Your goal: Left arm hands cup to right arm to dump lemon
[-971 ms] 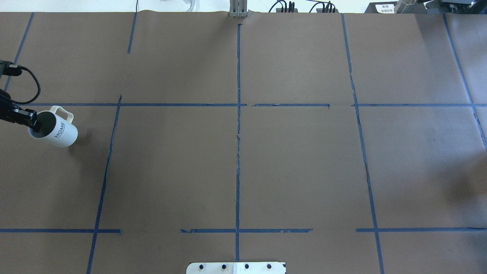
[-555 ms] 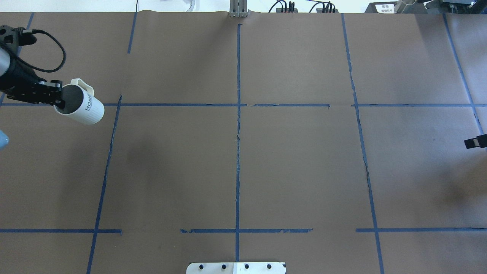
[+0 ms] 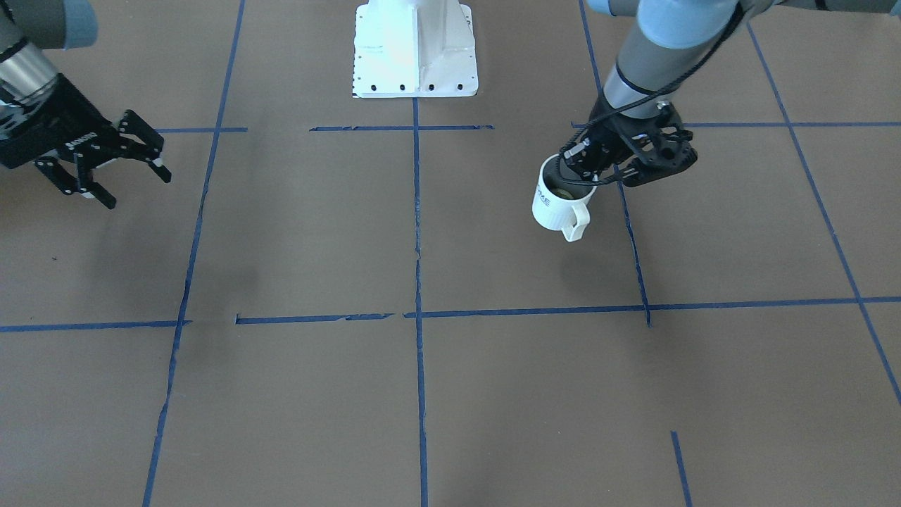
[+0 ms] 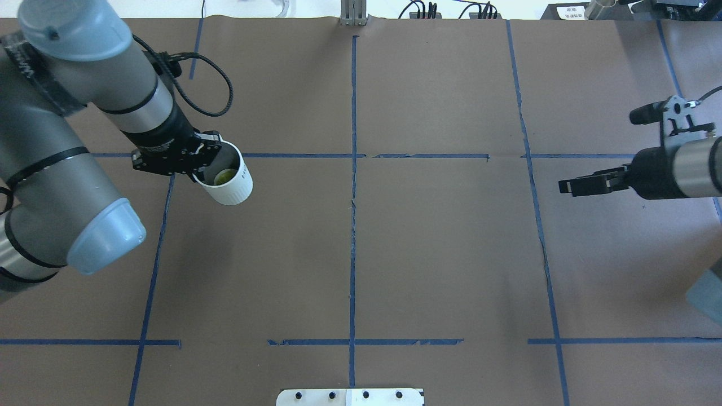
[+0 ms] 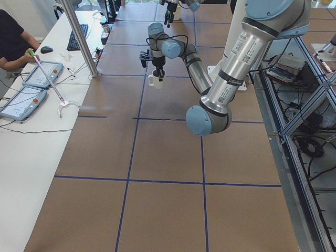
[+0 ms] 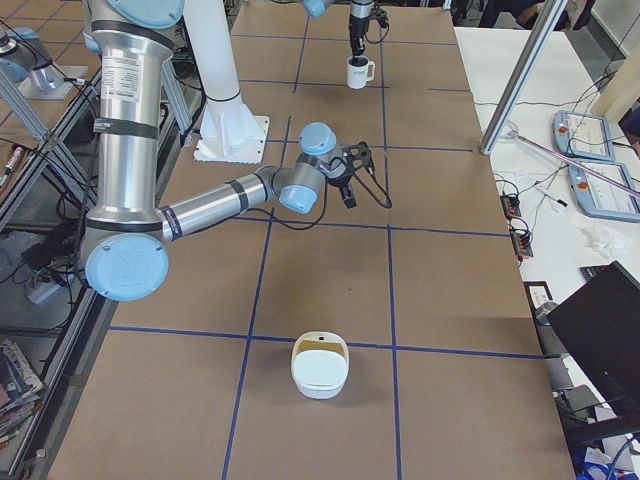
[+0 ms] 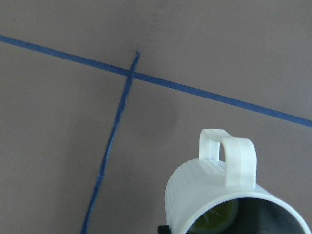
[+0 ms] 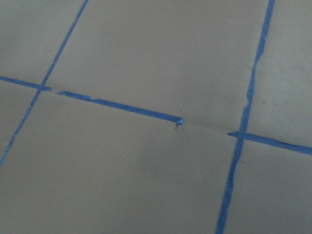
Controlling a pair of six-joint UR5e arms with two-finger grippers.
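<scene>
The white cup (image 4: 232, 186) hangs tilted above the table at the left. My left gripper (image 4: 197, 168) is shut on its rim. The lemon (image 4: 225, 176) lies inside the cup. The front-facing view shows the cup (image 3: 555, 205) with its handle toward the camera, the lemon (image 3: 561, 190) inside, and the left gripper (image 3: 590, 167) at the rim. The left wrist view shows the cup (image 7: 214, 187) and the lemon (image 7: 215, 222). My right gripper (image 3: 135, 186) is open and empty, far from the cup; it also shows at the right of the overhead view (image 4: 571, 186).
Blue tape lines divide the brown table (image 4: 440, 248). The white robot base (image 3: 415, 49) stands at the near middle. A white lidded container (image 6: 320, 366) sits on the table's right end. An operator (image 5: 13, 39) sits at a side desk.
My left arm has carried the cup rightward from the table's left edge. My right gripper has come further in from the right edge.
</scene>
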